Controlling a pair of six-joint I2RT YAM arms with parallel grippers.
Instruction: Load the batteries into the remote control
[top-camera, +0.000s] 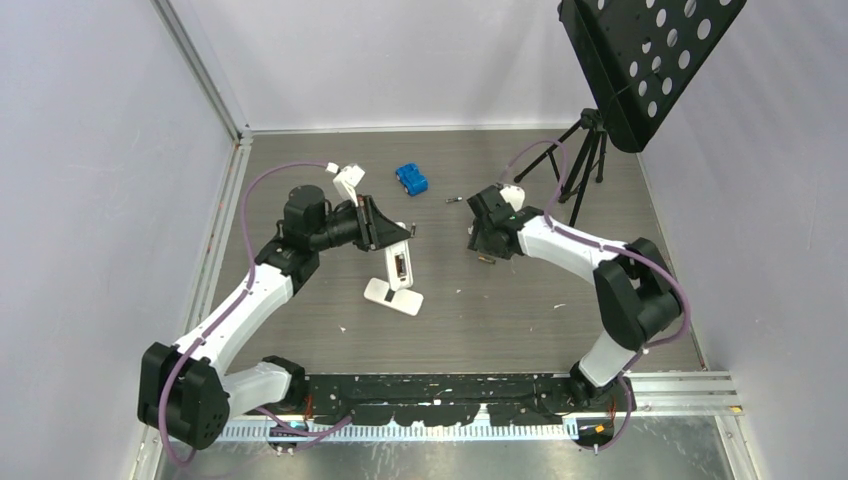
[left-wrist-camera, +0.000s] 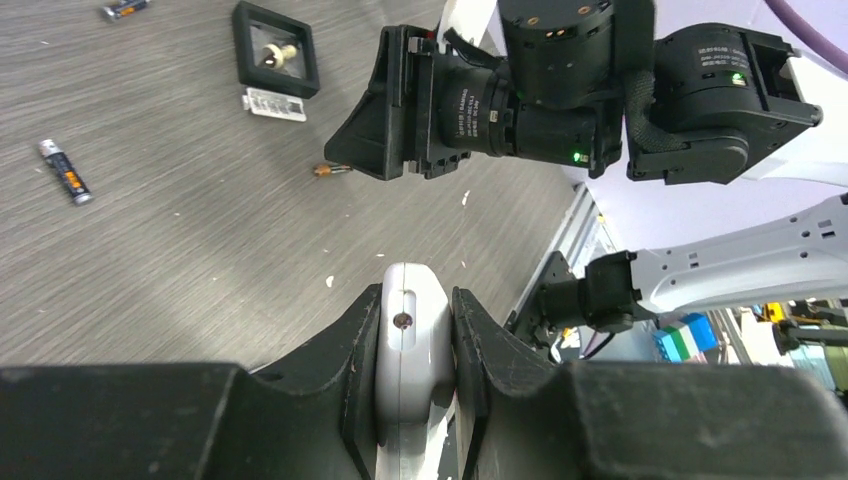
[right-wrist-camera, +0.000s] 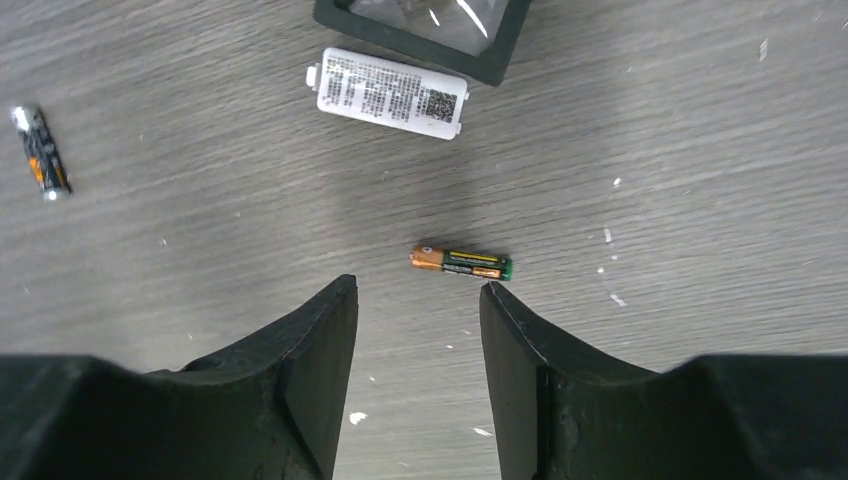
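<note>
Three batteries are seen on the worktop (right-wrist-camera: 650, 120): the orange-ended battery (right-wrist-camera: 461, 262) is found just beyond the tips of the right fingers (right-wrist-camera: 322, 335), which are held spread w/ nothing btwn them, and the other two are set well off to one side. The remote control (left-wrist-camera: 408, 335) is pinched edge-on btwn the left fingers (left-wrist-camera: 360, 330), its rounded end left showing past their tips. A white labelled cover (right-wrist-camera: 388, 92) is seen farther out beyond the right fingers.

Lab cell; white walls (top-camera: 100, 150), tripod (top-camera: 592, 124)
</note>
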